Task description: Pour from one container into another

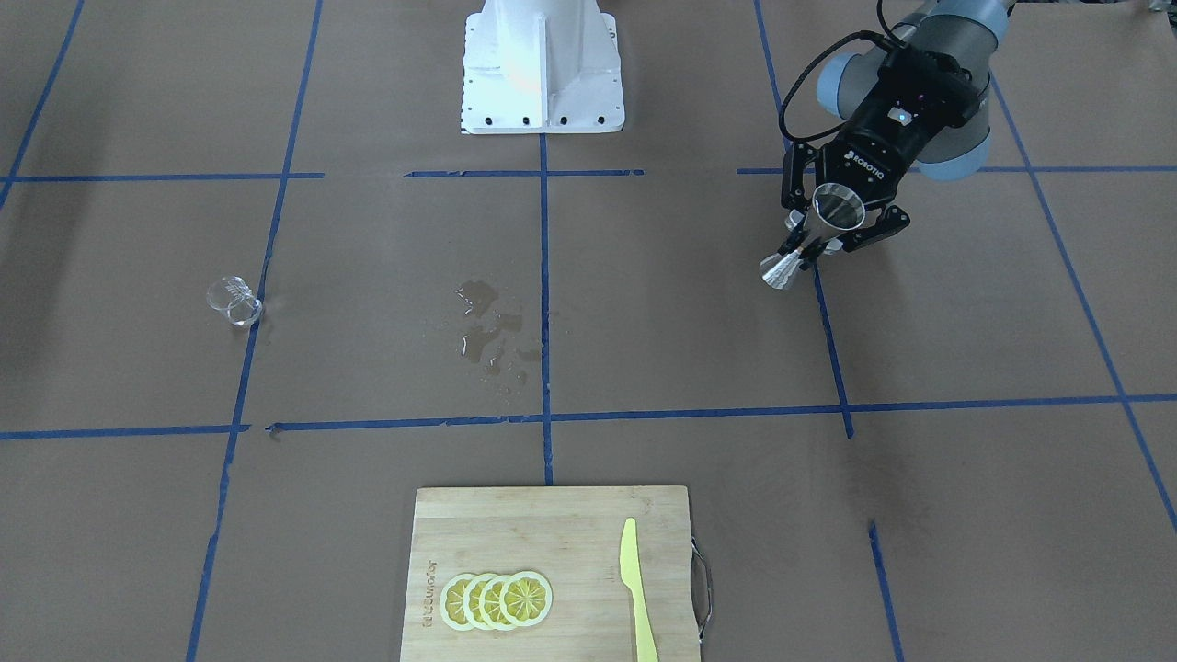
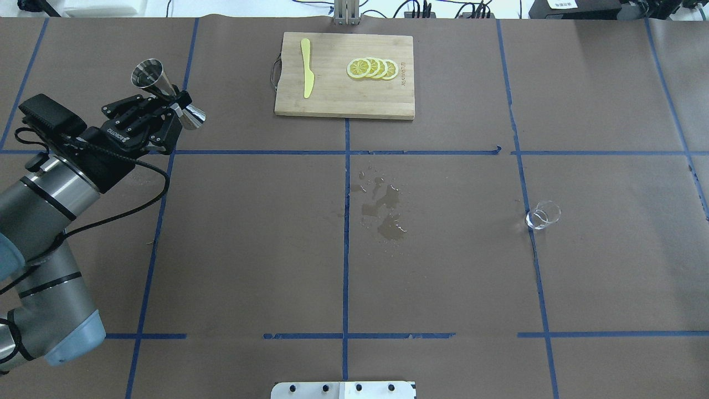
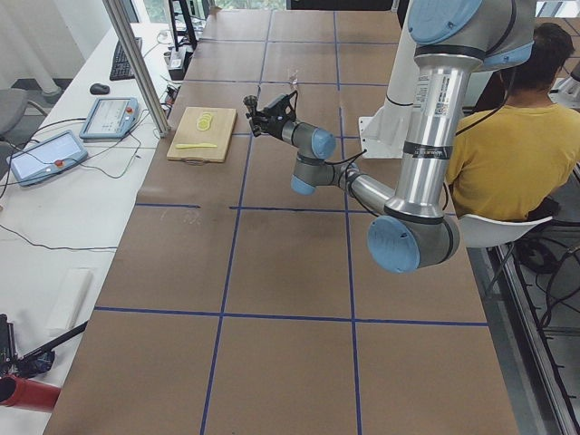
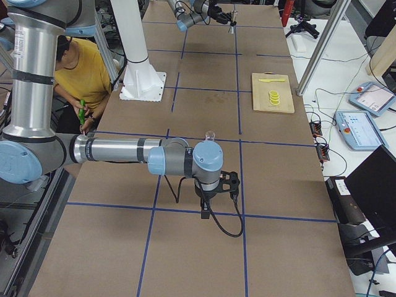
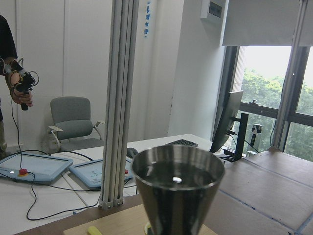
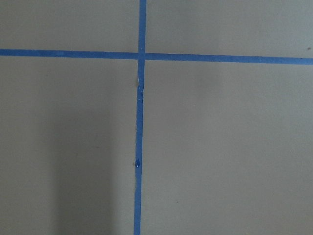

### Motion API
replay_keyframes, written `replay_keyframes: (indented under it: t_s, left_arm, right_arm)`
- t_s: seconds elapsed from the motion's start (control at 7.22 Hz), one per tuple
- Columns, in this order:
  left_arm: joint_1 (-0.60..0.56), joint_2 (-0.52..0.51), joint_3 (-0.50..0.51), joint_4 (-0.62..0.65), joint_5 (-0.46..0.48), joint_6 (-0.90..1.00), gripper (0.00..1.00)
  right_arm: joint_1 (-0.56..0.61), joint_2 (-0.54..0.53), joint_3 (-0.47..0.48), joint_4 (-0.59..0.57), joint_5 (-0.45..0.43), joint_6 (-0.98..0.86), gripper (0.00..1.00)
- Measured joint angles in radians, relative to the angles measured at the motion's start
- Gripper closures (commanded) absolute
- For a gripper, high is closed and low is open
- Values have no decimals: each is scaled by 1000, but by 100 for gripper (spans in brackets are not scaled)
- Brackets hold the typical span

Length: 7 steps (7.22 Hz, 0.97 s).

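Note:
The small clear glass cup (image 2: 543, 215) stands alone on the brown paper on the right side of the table, also seen in the front view as cup (image 1: 234, 302). Far from it, at the table's left, my left gripper (image 2: 173, 108) is shut on the waist of a steel jigger (image 2: 148, 75), lifted off the table. The front view shows the same left gripper (image 1: 813, 245) and jigger (image 1: 839, 209). The jigger's mouth (image 5: 177, 169) shows in the lower middle of the left wrist view. My right gripper (image 4: 218, 183) hangs low over bare paper near the robot's side; it is open and empty.
A wet spill (image 2: 385, 213) marks the paper at the table's middle. A wooden cutting board (image 2: 332, 97) at the far edge carries lemon slices (image 2: 372, 68) and a yellow knife (image 2: 306, 66). The robot's white base (image 1: 541, 64) stands at the near side. A person sits beside it.

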<state>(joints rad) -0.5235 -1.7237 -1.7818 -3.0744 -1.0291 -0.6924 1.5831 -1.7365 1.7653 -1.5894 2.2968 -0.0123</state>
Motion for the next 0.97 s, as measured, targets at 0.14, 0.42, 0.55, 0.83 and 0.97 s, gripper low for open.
replay_keyframes:
  t_s: [0.14,0.42,0.55,0.83,0.97]
  left_arm:
    - [63,1,-38,72,137,-19,100]
    - [134,7,-60,127,321,-38,100]
    - [145,13,-48,133,364,-61,100]
    - [150,30,-10,136,414,-125,100]
    - [150,50,-3,137,420,-143,100]
  right_arm:
    - [0,0,-1,0,-2,0,0]
    - [0,0,-1,0,-4,0,0]
    - [0,0,-1,0,-5,0,0]
    - [0,0,-2,0,-6,0,0]
    - [0,1,-2,0,-6,0,0]
